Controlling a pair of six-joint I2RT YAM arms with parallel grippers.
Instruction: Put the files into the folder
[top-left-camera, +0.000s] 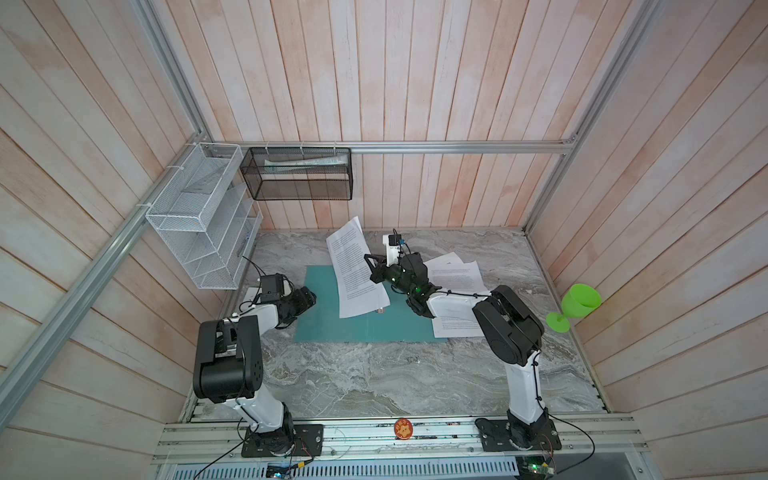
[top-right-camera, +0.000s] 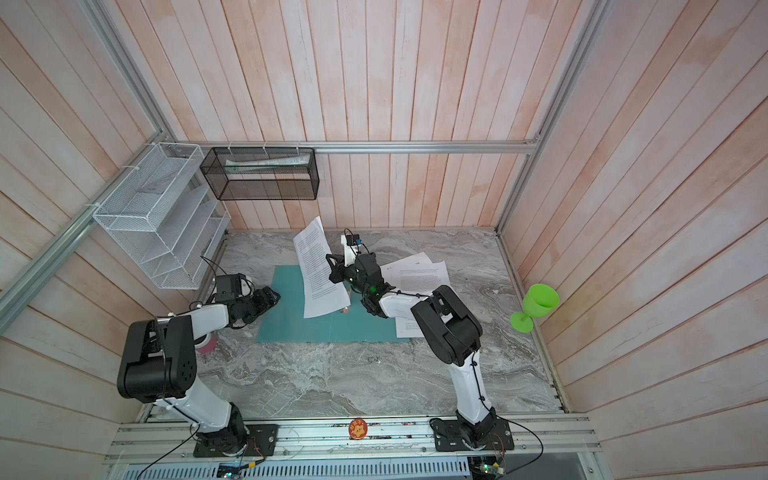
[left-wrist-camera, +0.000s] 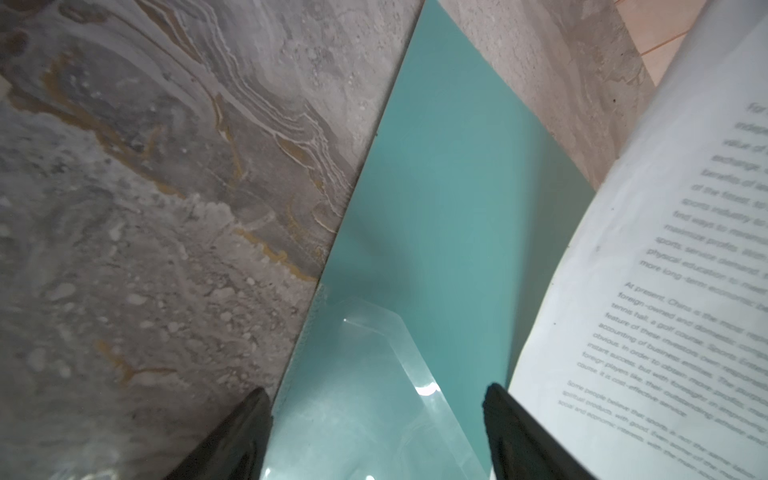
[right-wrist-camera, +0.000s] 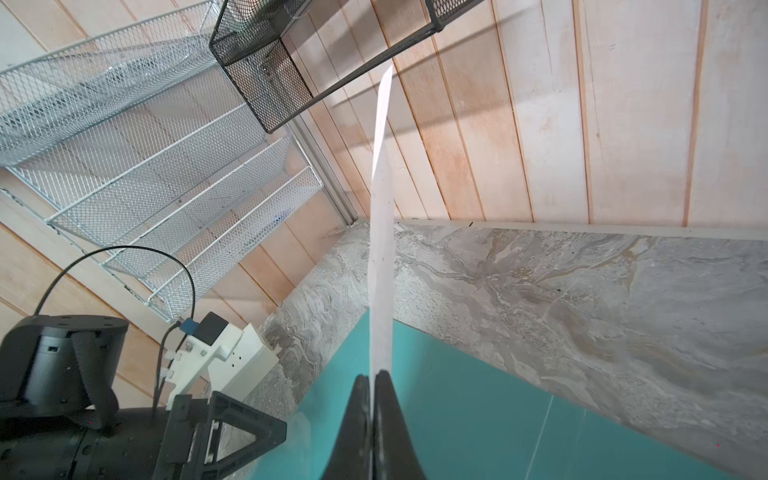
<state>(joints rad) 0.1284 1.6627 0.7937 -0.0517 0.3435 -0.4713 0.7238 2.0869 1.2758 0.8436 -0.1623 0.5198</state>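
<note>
The teal folder (top-left-camera: 374, 330) (top-right-camera: 332, 330) lies open and flat on the marble table. My right gripper (top-left-camera: 372, 270) (top-right-camera: 334, 270) is shut on one file, a printed white sheet (top-left-camera: 353, 266) (top-right-camera: 320, 266) that stands tilted on edge above the folder. The right wrist view shows that sheet (right-wrist-camera: 381, 249) edge-on, pinched at my right gripper (right-wrist-camera: 374, 376) over the folder (right-wrist-camera: 478, 415). More files (top-left-camera: 455, 274) (top-right-camera: 419, 274) lie on the table to the right, partly under the right arm. My left gripper (top-left-camera: 311, 297) (top-right-camera: 275, 297) (left-wrist-camera: 376, 395) is open and empty, low over the folder's (left-wrist-camera: 449, 187) left edge and clear pocket, beside the sheet (left-wrist-camera: 665, 291).
A white wire-mesh rack (top-left-camera: 203, 224) hangs on the left wall. A black mesh basket (top-left-camera: 299, 174) hangs on the back wall. A green goblet (top-left-camera: 575, 305) stands at the right wall. A white socket block (right-wrist-camera: 237, 361) sits by the left arm.
</note>
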